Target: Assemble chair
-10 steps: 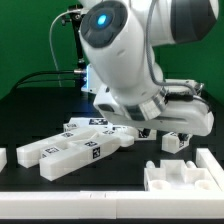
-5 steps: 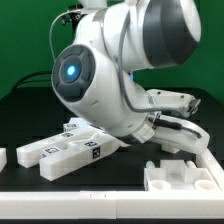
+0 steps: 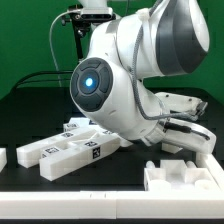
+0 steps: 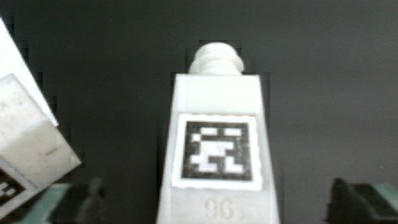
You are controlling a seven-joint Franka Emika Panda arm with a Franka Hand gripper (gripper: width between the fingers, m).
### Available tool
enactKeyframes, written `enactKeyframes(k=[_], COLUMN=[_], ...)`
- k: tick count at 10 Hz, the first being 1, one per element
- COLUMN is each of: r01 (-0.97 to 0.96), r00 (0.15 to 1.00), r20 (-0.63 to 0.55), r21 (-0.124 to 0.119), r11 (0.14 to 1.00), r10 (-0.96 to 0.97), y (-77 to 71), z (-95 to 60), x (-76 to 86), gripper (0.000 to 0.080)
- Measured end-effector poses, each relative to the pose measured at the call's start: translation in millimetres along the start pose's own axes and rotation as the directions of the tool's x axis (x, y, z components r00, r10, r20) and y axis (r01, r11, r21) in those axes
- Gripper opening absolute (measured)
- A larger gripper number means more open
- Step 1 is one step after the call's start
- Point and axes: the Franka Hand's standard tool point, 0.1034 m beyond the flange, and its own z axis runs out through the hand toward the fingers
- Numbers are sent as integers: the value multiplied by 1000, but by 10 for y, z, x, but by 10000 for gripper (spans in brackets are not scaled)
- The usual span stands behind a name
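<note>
The arm (image 3: 130, 55) is cased in glossy white plastic, all swollen, rounded shells. The biggest joint housing (image 3: 115, 112) carries a round disc (image 3: 90, 80) with a dark rim and a glowing blue centre. At two o'clock from that disc, a smooth grey cap (image 3: 185, 30) closes another joint. At four o'clock from it, the white hand block (image 3: 185, 106) is flatter and cut by dark seams. In the wrist view the jaws show as two dark, blurred tips.
</note>
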Motion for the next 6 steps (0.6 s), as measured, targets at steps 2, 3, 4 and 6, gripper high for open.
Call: enactKeyframes(k=[2,3,4,6], r01=[-2,-1,3,18], r00=[1000,1000,1000,1000], r20=[1,-2,-20,-11], r21=[1,2,5,18], r11=[1000,1000,1000,1000], r10=[2,1,-3,-17], y=[7,4,-19,-11], z=[0,-3,-24,-265], x=[7,9,13,-104], gripper=[426,282,284,284])
